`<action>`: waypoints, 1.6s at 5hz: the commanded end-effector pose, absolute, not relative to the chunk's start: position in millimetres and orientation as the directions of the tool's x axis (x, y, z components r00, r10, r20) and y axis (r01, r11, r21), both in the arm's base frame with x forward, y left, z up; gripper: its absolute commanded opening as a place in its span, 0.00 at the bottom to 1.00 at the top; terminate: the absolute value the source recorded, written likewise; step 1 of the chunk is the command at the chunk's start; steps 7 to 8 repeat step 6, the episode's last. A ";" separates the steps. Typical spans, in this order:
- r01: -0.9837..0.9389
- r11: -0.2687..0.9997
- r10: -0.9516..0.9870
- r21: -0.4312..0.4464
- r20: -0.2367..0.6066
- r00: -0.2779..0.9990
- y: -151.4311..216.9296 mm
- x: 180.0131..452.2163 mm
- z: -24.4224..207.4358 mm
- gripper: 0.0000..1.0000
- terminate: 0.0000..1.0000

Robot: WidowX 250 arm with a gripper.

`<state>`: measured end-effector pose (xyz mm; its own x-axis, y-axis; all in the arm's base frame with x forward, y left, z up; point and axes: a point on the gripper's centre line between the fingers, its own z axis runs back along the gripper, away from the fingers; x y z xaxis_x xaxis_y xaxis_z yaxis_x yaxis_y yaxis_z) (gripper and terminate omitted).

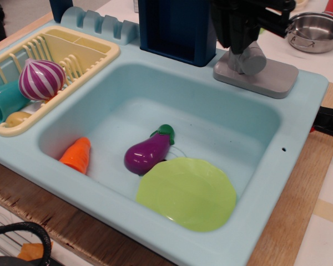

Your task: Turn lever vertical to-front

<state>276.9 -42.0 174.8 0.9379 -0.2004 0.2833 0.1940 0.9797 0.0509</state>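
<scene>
The grey lever (249, 59) stands on its flat grey base plate (272, 77) at the back right corner of the light blue toy sink (299, 111). Only its round disc end and lower arm show; the upper part is hidden behind my black gripper (240, 43). The gripper hangs directly over and against the lever's top. I cannot make out whether its jaws are closed on the lever.
A dark blue upright block (177, 27) stands just left of the lever. A steel pot (316, 32) sits behind right. The basin holds a purple eggplant (147, 152), an orange carrot (77, 154) and a green plate (187, 192). A yellow rack (94, 52) holds a striped onion (41, 78).
</scene>
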 end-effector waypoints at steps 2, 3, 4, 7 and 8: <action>0.062 0.998 -0.056 -0.034 0.148 0.987 7.2 233.9 123.0 0.00 0.00; 0.053 0.998 -0.046 -0.041 0.152 0.987 9.4 231.4 120.5 0.00 0.00; 0.021 0.999 -0.017 -0.033 0.118 0.993 10.6 224.6 129.9 0.00 0.00; 0.010 0.997 -0.003 -0.071 0.104 0.995 8.7 215.9 129.0 1.00 1.00; 0.010 0.997 -0.003 -0.071 0.104 0.995 8.7 215.9 129.0 1.00 1.00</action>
